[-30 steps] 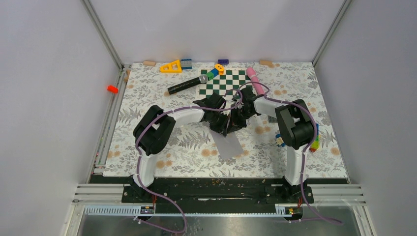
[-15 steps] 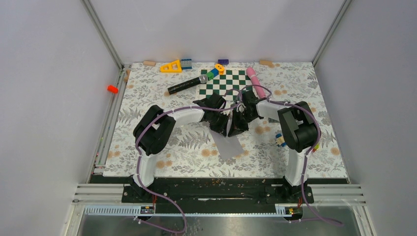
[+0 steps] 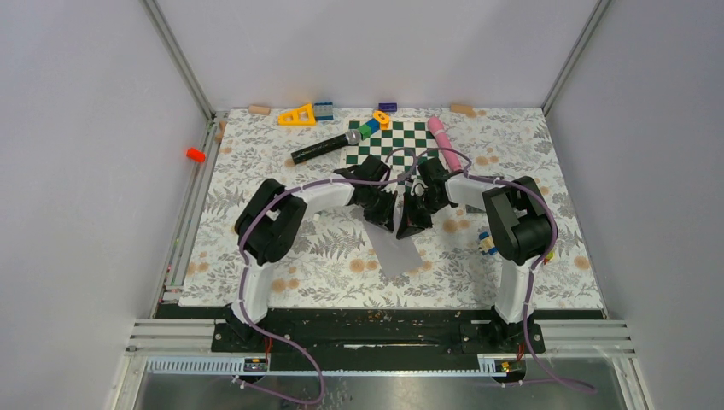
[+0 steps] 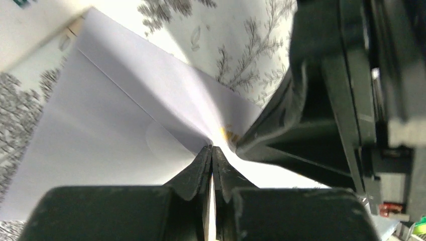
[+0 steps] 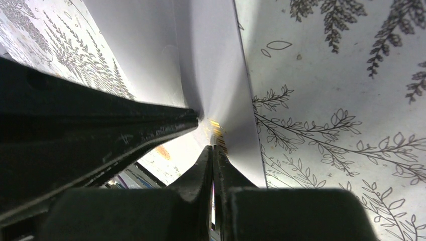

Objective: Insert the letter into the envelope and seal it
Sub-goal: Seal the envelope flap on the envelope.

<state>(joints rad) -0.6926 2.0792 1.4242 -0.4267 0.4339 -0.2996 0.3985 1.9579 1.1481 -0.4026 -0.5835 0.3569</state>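
Note:
The light grey envelope [image 3: 395,254] lies slanted on the floral mat, its far end lifted between my two grippers. In the left wrist view the envelope [image 4: 100,140] shows its back seams and a raised flap. My left gripper [image 3: 390,225] [image 4: 212,148] is shut on its edge. My right gripper [image 3: 409,229] [image 5: 212,147] is shut on the same paper end [image 5: 213,70], right beside small yellow marks. The tips of the two grippers almost touch. The letter does not show as a separate sheet.
A green-and-white chequered board [image 3: 389,142], a black microphone [image 3: 324,148] and a pink cylinder [image 3: 444,141] lie just behind the arms. Coloured blocks [image 3: 487,243] sit by the right arm. A yellow triangle [image 3: 297,115] lies at the back, and a red piece [image 3: 195,155] off the mat's left edge.
The two wrists have drawn slightly apart, and the left wrist has shifted toward the back. Both grippers stay shut on the envelope's raised end.

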